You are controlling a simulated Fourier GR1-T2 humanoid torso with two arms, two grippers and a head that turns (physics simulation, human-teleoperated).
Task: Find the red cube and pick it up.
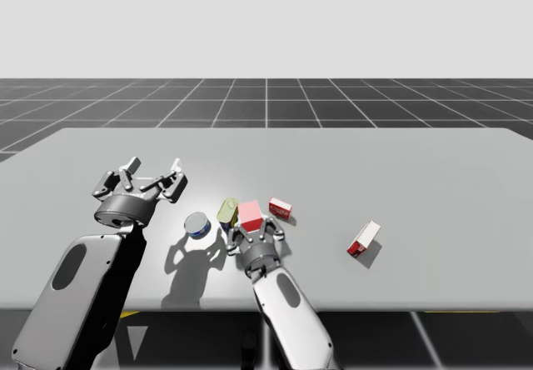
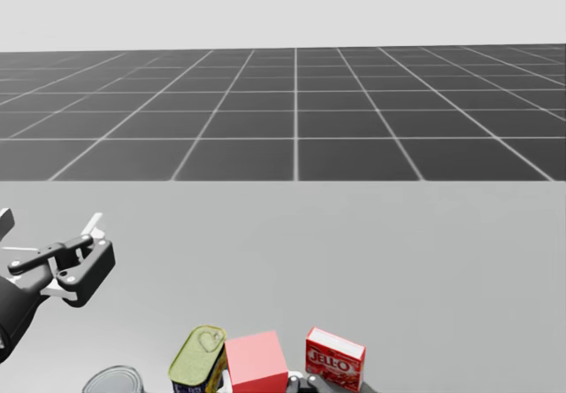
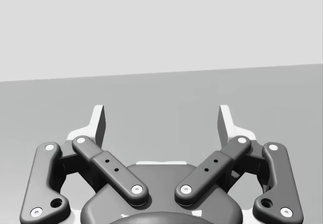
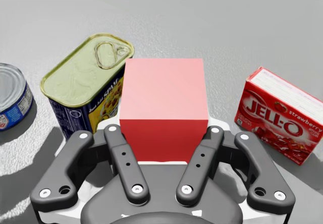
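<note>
The red cube [image 4: 164,103] sits between the fingers of my right gripper [image 4: 162,133], which press on its two sides. In the high view the cube [image 1: 250,214] is just ahead of my right gripper [image 1: 253,232], near the table's front middle. The head view has the cube [image 2: 256,362] at its lower edge. My left gripper [image 1: 141,177] hovers open to the left, well apart from the cube, with nothing between its fingers [image 3: 98,123]. The same gripper [image 2: 71,256] appears at the left of the head view.
A green-topped oblong can [image 4: 86,90] stands close on the cube's left and a round blue can [image 1: 197,225] lies further left. A red box [image 4: 280,113] lies close on its right. Another red and white box [image 1: 364,238] lies further right on the grey table [image 1: 416,170].
</note>
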